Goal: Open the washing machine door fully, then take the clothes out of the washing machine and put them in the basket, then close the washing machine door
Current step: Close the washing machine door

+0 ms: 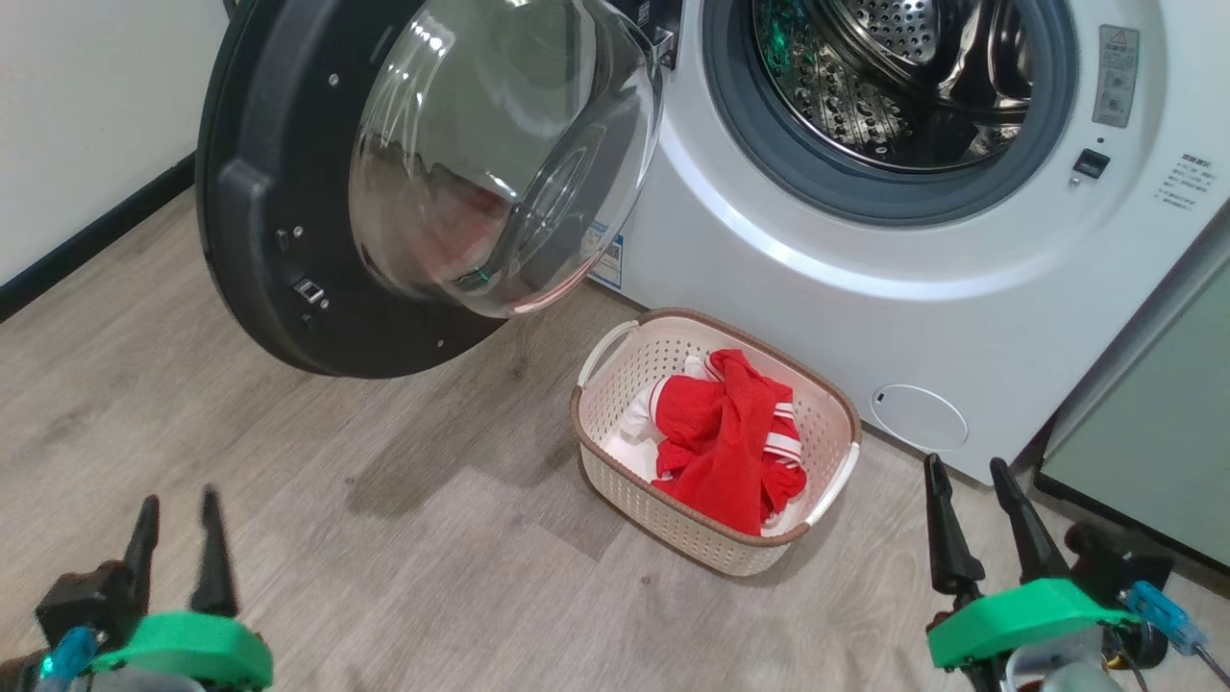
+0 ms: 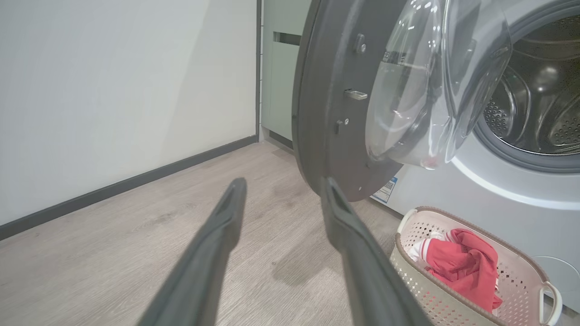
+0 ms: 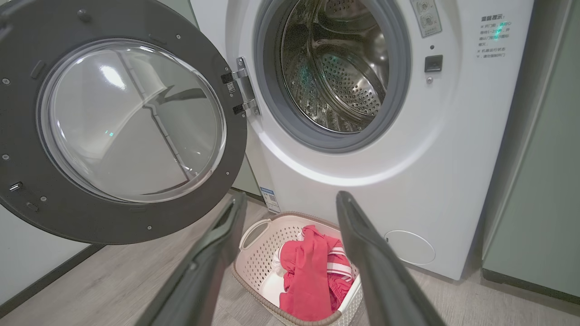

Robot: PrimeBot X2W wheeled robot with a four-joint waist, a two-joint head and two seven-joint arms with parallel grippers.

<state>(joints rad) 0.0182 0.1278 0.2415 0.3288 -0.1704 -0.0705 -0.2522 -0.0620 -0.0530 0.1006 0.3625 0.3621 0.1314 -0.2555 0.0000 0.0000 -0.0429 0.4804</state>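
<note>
door: washing machine door (image 1: 279, 192) swung wide out to the robot's L on its hinge, inner face + clear bowl facing the room, lower edge hanging above the floor (image 1: 336, 500)
step 1 (open door): looks done, door well off the opening
machine: washing machine (image 1: 817, 288) front exposed, grey gasket all round the opening
drum: drum (image 1: 894, 86) is bare steel wherever it shows, lower front part cut off in head view; R wrist view looks deeper in, same bare steel
clothes: clothes (image 1: 725, 442) = red mesh w/ white striped trim, bunched inside the basket, one fold riding up near the rim, nothing over the side
basket: basket (image 1: 673, 524) on the floor just in front of the machine, below + a bit L of the opening, near the round filter cover
step 2 (unload): looks done as far as I can see, one garment in basket
step 3 (close door): not done, only step left by my read
L gripper: left gripper (image 1: 180, 500) low at the lower L, jaws parted, nothing between them, well apart from the door; L wrist view has its fingers aimed toward the door's lower rim
R gripper: right gripper (image 1: 965, 466) low at the lower R, jaws wide, holding nothing, near the basket's R side but not touching
progress est: ~2/3 thru
next needs: a push on the door's outer side to swing it back onto the gasket till the latch catches; basket sits low, prob clear of the swing, can't be sure
</note>
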